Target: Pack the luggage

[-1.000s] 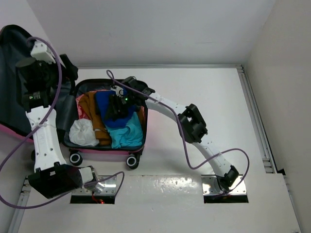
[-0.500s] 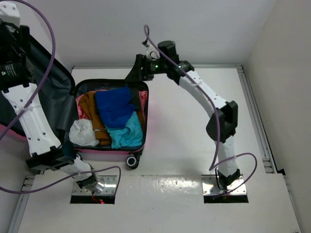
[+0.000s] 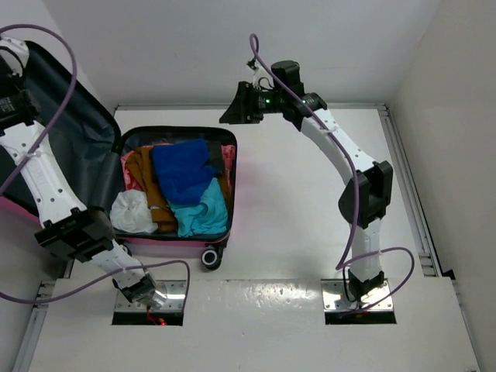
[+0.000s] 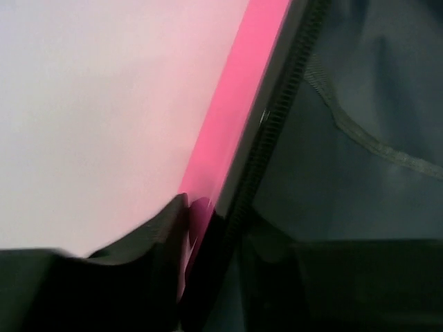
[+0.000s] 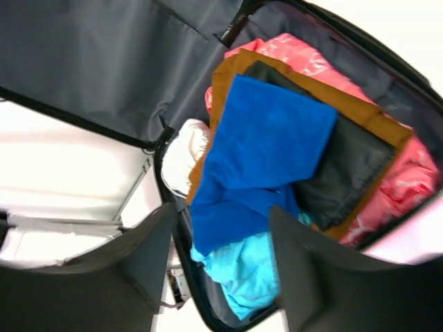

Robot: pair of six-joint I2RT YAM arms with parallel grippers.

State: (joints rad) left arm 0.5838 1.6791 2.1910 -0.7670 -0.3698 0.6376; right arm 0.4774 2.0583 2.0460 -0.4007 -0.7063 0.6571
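The luggage [image 3: 170, 242] lies open on the table, a pink shell with dark lining, filled with folded clothes: a blue garment [image 3: 184, 169] on top, teal [image 3: 200, 209], white [image 3: 132, 211] and orange-brown pieces around it. Its lid [image 3: 70, 132] stands tilted up at the left. My left gripper [image 3: 9, 66] is at the lid's top edge; in the left wrist view the pink rim [image 4: 235, 117] runs between its jaws [image 4: 208, 228], which are shut on it. My right gripper [image 3: 232, 110] hangs above the case's far edge, open and empty [image 5: 221, 221], looking down on the blue garment [image 5: 266, 145].
Black wheels [image 3: 208, 258] stick out at the case's near side. A metal rail [image 3: 407, 178] runs along the table's right edge, and walls close the back and right. Purple cables loop from both arms. White tabletop lies right of the case.
My right gripper has come up out of the clothes and back to above the case's far edge. The left arm has moved up to the lid's edge, and its jaws have narrowed onto the rim.
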